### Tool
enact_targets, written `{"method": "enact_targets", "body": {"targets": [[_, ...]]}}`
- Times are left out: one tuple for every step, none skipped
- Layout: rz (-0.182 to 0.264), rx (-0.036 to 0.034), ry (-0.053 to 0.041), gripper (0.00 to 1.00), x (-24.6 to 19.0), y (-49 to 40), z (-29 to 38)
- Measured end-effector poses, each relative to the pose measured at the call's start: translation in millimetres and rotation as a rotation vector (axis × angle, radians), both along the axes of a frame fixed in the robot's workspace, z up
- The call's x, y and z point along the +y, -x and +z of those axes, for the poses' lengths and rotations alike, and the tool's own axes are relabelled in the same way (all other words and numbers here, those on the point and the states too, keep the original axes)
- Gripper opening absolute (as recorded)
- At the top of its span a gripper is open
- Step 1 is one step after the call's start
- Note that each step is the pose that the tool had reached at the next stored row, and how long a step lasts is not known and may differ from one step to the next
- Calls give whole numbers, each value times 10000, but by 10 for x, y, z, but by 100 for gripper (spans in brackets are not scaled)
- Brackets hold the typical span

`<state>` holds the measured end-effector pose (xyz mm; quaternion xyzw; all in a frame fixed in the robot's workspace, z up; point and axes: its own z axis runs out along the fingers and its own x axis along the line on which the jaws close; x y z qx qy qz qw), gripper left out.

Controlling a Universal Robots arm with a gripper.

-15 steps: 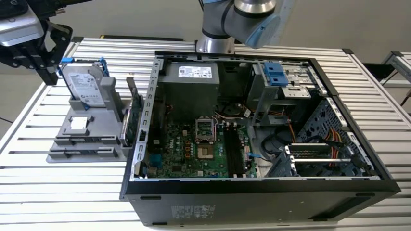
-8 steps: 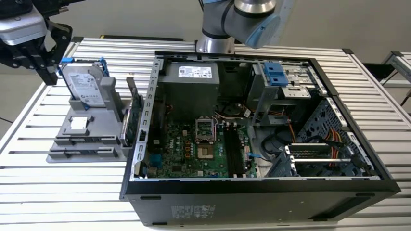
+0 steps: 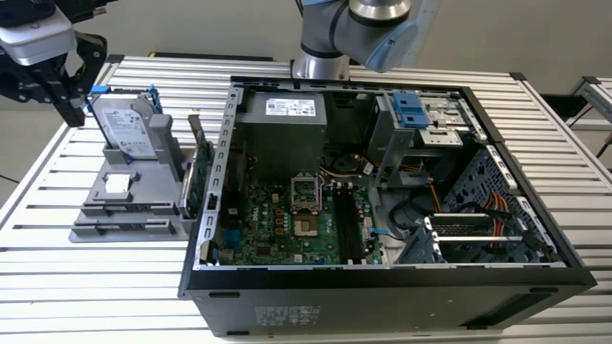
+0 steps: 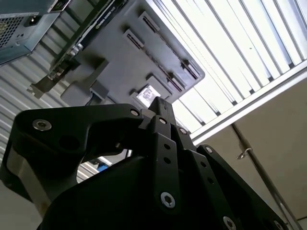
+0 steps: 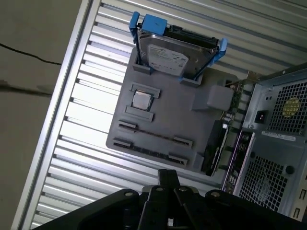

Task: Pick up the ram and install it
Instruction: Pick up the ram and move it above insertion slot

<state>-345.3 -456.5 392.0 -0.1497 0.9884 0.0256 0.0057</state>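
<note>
Bench (image 3: 105, 287): silvery slatted metal top carrying an open computer case, with a grey holder just beside it at the exterior view's left.
Case (image 3: 383, 294): black, lying on its side, with the motherboard (image 3: 287, 222) facing up and long black slots (image 3: 342, 223) near its middle.
Holder (image 5: 163, 115): a silver hard drive (image 5: 168, 57) in a blue frame stands at one end. A small square chip (image 5: 142, 99) lies in a pocket, and two long slots (image 5: 153, 135) run along the other end. A green card (image 3: 198, 175) stands upright on the side next to the case.
Gripper (image 3: 73, 115): black, hanging above the bench at the exterior view's far left, near the hard drive but apart from it.
Fingers (image 4: 160, 108): tips pressed together, nothing seen between them.
Ram: I cannot tell where it sits, nor whether a stick fills any long slot on the holder or motherboard.
</note>
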Motion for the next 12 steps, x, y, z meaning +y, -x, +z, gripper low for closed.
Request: {"method": "enact_targets", "body": {"targets": [[49,0,0,0,0,0,0],[87,1,0,0,0,0,0],[129,0,0,0,0,0,0],[174,0,0,0,0,0,0],[197,0,1,0,0,0,0],[198,1,0,0,0,0,0],[199,1,0,0,0,0,0],[200,1,0,0,0,0,0],[200,1,0,0,0,0,0],[201,1,0,0,0,0,0],[204,1,0,0,0,0,0],[218,0,0,0,0,0,0]]}}
